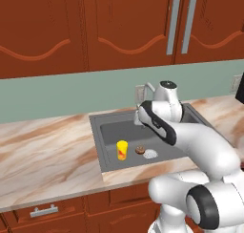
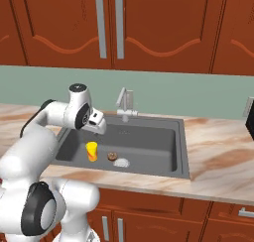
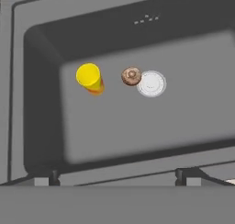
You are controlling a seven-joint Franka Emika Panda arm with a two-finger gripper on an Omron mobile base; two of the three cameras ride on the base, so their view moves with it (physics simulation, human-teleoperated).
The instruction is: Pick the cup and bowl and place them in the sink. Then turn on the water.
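Fingertips (image 3: pixel 47 178) sit spread wide, holding nothing, above the sink (image 3: pixel 41 103). Cup (image 3: pixel 89 77) stands upright on the basin floor; bowl (image 3: pixel 151 84) near it, drain just beyond. No water running: next, reach the faucet (image 2: pixel 125 105) handle squarely.

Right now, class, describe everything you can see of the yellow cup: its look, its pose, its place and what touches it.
The cup is a small, tall, narrow yellow tumbler with red-orange marks on its side, plain and smooth, like plastic. It stands upright, mouth up, on the floor of the dark grey sink, towards the basin's left part. A small brown round thing and a whitish round one lie beside it, apart from it. Nothing but the sink floor touches it.
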